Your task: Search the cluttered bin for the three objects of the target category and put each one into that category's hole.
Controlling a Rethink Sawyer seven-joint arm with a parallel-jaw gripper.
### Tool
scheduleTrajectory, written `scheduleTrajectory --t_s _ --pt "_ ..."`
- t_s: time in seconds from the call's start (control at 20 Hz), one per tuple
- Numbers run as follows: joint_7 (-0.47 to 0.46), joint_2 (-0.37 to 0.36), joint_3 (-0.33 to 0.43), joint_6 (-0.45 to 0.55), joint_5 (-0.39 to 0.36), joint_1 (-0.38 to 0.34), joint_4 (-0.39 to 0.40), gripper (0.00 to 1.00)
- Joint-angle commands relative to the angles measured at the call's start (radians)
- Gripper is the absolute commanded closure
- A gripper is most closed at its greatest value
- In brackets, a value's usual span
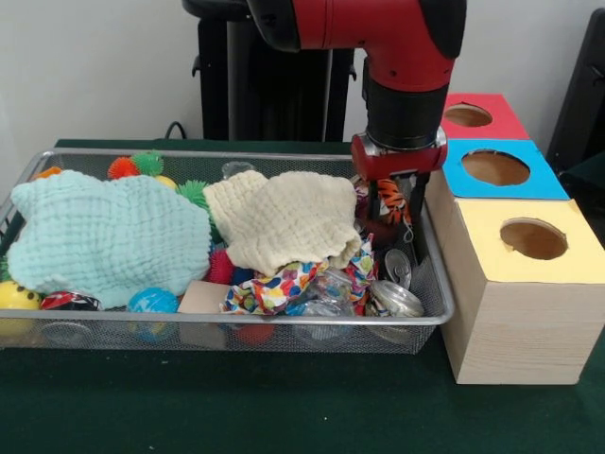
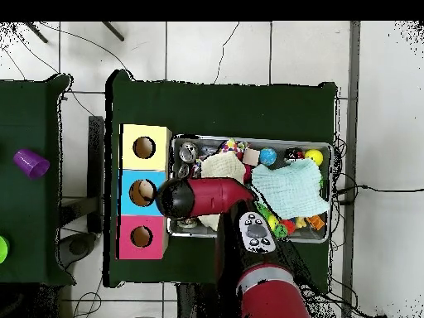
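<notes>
The wire mesh bin (image 1: 236, 321) lies across the table, full of clutter; it also shows in the overhead view (image 2: 248, 138). My gripper (image 1: 397, 222) is lowered into the bin's right end, next to the boxes. An orange plush toy with dark stripes (image 1: 390, 200) sits right at the gripper, just under the red wrist. I cannot tell whether the toy is gripped. In the overhead view the arm (image 2: 207, 196) covers the gripper and the toy. The pale tan plush toy is hidden. The red (image 1: 473, 115), blue (image 1: 496, 167) and yellow (image 1: 534, 236) boxes each have a round hole on top.
A mint green cloth (image 1: 104, 236) and a cream cloth (image 1: 284, 222) cover much of the bin. Spiky balls (image 1: 123, 167), a patterned fabric (image 1: 284, 288), metal cans (image 1: 397, 298), a blue ball (image 1: 151, 301) and a yellow ball (image 1: 17, 295) lie around them.
</notes>
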Motion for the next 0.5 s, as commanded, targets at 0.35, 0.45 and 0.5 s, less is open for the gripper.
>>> scheduleTrajectory --t_s 0.35,0.45,0.5 --pt "0.200 0.025 0.081 -0.222 0.015 0.044 0.087 1.00" --pt "0.225 0.023 0.061 -0.257 0.014 0.060 0.090 1.00" --pt "0.220 0.020 0.050 -0.223 0.018 0.072 0.082 1.00"
